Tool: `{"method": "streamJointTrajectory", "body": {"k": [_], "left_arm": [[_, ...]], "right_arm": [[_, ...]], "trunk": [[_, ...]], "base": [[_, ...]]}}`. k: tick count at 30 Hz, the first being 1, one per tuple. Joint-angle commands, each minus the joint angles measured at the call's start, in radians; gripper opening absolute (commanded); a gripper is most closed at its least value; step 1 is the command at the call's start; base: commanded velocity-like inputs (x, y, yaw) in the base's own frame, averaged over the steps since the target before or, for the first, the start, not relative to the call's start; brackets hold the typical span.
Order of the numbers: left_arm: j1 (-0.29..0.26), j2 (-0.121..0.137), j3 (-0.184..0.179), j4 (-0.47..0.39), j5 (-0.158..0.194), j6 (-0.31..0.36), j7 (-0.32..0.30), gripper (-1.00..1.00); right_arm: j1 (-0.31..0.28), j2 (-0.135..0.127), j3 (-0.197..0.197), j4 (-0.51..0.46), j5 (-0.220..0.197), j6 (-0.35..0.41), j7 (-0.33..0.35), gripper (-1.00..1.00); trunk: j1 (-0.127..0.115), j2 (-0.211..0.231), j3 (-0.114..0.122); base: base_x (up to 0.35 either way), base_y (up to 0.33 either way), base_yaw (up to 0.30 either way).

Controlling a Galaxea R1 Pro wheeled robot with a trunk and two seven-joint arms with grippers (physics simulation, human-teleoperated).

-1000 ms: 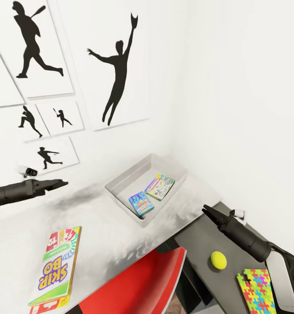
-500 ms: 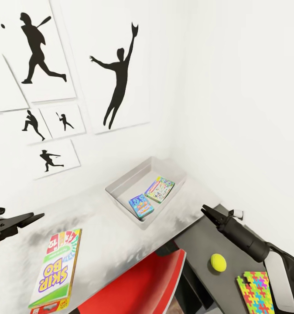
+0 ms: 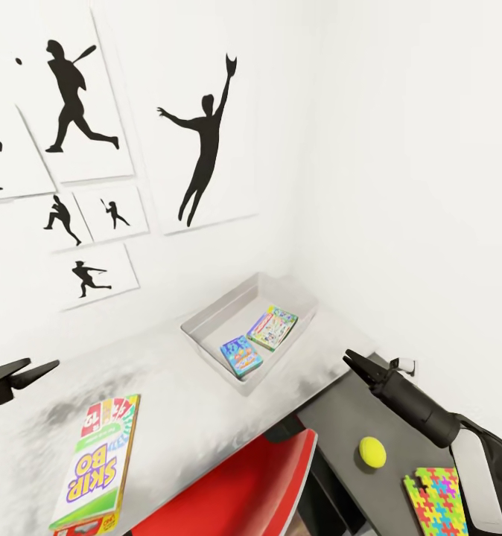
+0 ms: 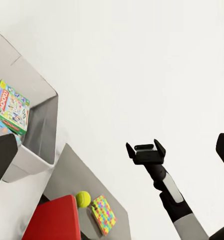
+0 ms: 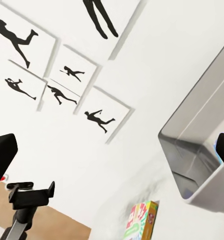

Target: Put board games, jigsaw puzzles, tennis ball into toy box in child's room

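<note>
Head view: shallow pale grey toy box (image 3: 206, 327) sits at the far right of the pale grey-white tabletop (image 3: 176, 387), against the white wall bearing black baseball-player silhouette prints (image 3: 202, 141). Inside the box lie two board games side by side: a blue colourfully printed box (image 3: 240, 355) nearer, a green-bordered box (image 3: 273, 327) farther, touching or nearly so. The green, white and red SKIP BO box (image 3: 96, 461) lies flat at the near left of the tabletop, well apart from the toy box. On the lower dark grey side unit (image 3: 340, 424) to the right rests the small yellow-green tennis ball (image 3: 372, 452), with a multicolour jigsaw puzzle rectangle (image 3: 436, 500) just beside it, nearer and to the right. A red chair back (image 3: 243, 484) stands near the tabletop's front edge. Left gripper (image 3: 27, 370) hovers at the left edge above the tabletop, fingers spread wide, holding nothing. Right gripper (image 3: 353, 362) hangs over the junction of tabletop and side unit; its fingers spread wide in the left wrist view (image 4: 145, 150), empty. The right wrist view shows the toy box wall (image 5: 191, 130) and the SKIP BO box (image 5: 140, 220).
</note>
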Motion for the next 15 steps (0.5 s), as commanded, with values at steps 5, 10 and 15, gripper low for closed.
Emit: {"method": "streamJointTrajectory", "body": {"k": [5, 10, 15], "left_arm": [[0.001, 0.000, 0.004, 0.000, 0.006, 0.011, -0.004, 1.00], [0.003, -0.001, 0.009, -0.001, 0.008, 0.011, -0.004, 1.00], [0.003, -0.001, 0.009, -0.008, 0.008, 0.011, -0.004, 1.00]], "right_arm": [[-0.001, 0.000, -0.001, 0.000, 0.000, 0.004, 0.002, 1.00], [0.000, 0.000, -0.002, 0.000, 0.000, 0.002, 0.002, 1.00], [-0.001, -0.001, -0.002, 0.000, 0.000, -0.013, 0.001, 1.00]], "trunk": [[0.001, -0.002, 0.006], [0.001, -0.002, 0.015], [0.001, -0.002, 0.021]], "base": [[0.000, 0.000, 0.000], [0.000, 0.000, 0.000], [0.000, 0.000, 0.000]]}}
